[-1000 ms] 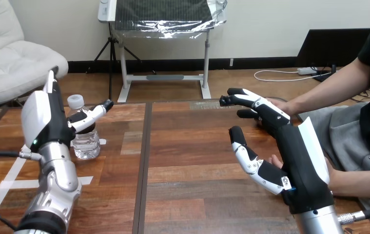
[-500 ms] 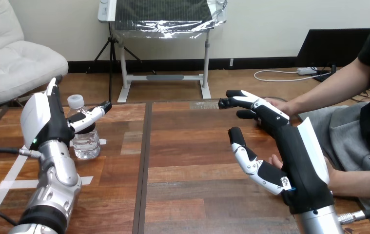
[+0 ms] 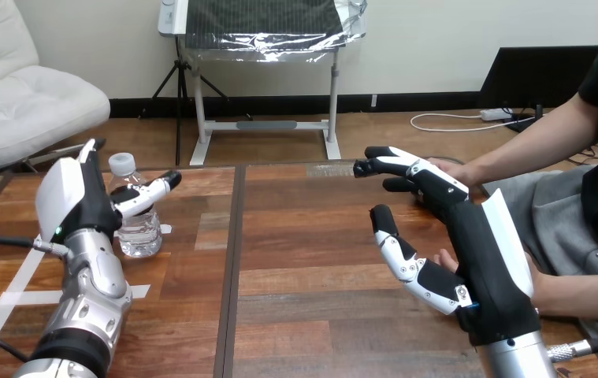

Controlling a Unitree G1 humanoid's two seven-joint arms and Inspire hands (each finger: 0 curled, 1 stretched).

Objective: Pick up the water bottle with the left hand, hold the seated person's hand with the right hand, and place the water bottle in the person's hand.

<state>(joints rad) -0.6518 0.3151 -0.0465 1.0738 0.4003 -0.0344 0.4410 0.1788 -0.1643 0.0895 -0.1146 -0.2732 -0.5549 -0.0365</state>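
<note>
A clear water bottle (image 3: 139, 230) with a white cap stands upright on the table's left part. My left hand (image 3: 75, 195) is beside it on the left, open, with its thumb (image 3: 150, 192) reaching across the bottle's neck and the fingers straight. My right hand (image 3: 481, 252) is open at the right, fingers bent and pointing left. The person's hand (image 3: 442, 257) lies behind its palm, mostly hidden; whether they touch I cannot tell. The person's other hand (image 3: 448, 165) rests farther back by my right fingertips (image 3: 374, 165).
White tape marks (image 3: 20, 296) lie on the wooden table (image 3: 303, 315) near my left forearm. A dark seam (image 3: 232, 260) runs down the table. The person sits at the right edge, forearms over that corner.
My left hand has sunk a little and leaned toward the bottle, its thumb now lower across the neck. The right hand and the person's hands have stayed put.
</note>
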